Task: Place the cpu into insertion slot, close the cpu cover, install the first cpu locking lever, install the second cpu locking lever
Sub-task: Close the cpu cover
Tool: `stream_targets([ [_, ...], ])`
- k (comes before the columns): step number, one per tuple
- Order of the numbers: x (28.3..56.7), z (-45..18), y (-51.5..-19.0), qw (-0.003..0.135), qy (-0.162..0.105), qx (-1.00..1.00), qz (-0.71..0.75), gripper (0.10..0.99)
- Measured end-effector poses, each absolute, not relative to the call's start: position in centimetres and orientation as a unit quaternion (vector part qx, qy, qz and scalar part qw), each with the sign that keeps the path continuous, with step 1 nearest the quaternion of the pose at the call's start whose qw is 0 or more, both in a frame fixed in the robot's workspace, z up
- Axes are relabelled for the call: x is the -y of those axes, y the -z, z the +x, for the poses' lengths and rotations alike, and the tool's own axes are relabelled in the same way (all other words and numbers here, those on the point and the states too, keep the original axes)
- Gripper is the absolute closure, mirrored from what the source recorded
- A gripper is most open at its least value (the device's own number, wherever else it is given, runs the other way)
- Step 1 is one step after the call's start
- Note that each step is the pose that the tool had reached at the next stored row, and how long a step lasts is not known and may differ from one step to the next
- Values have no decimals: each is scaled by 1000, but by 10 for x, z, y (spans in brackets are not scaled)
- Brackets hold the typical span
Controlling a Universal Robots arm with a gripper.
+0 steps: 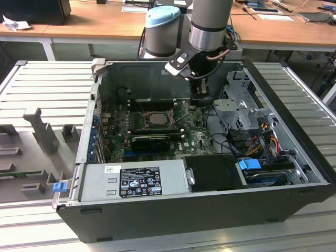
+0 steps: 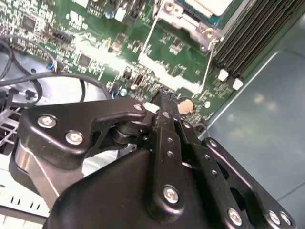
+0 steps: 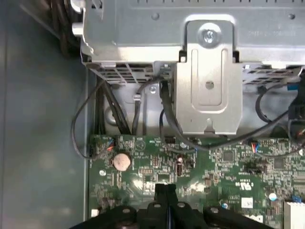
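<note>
Open computer case [image 1: 157, 210] on counter [image 1: 47, 79]; end effector [image 2: 165, 98], pressed together, empty, hangs near seated cpu [image 2: 208, 5]: likely light, stiff, fragile; grip edges

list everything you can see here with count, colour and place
case: 1, black, open on table
table: 1, grey, ribbed, under case
motherboard: 1, green, inside case
socket: 1, black-framed, on motherboard
cpu: 1, silver, in socket
levers: 2, silver wire, beside socket
memory slots: several, black, beside socket
battery: 1, silver, near motherboard edge
drive cage: 1, silver, beside motherboard
power supply: 1, grey, inside case
desks: some, brown, behind case
arm: 1, silver and black, over case
gripper: 1, black, shut, above motherboard near battery
</note>
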State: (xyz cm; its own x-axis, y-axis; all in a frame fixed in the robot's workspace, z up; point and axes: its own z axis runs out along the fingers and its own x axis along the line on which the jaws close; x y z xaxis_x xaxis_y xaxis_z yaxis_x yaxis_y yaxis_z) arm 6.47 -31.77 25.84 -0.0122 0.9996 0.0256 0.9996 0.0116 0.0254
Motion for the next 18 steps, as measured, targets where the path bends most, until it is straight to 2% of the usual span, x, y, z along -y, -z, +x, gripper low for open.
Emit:
stream_targets([
  [6, 325, 66, -245, 1, 18, 712, -702, 980],
  [18, 325, 40, -244, 1, 18, 712, -702, 980],
])
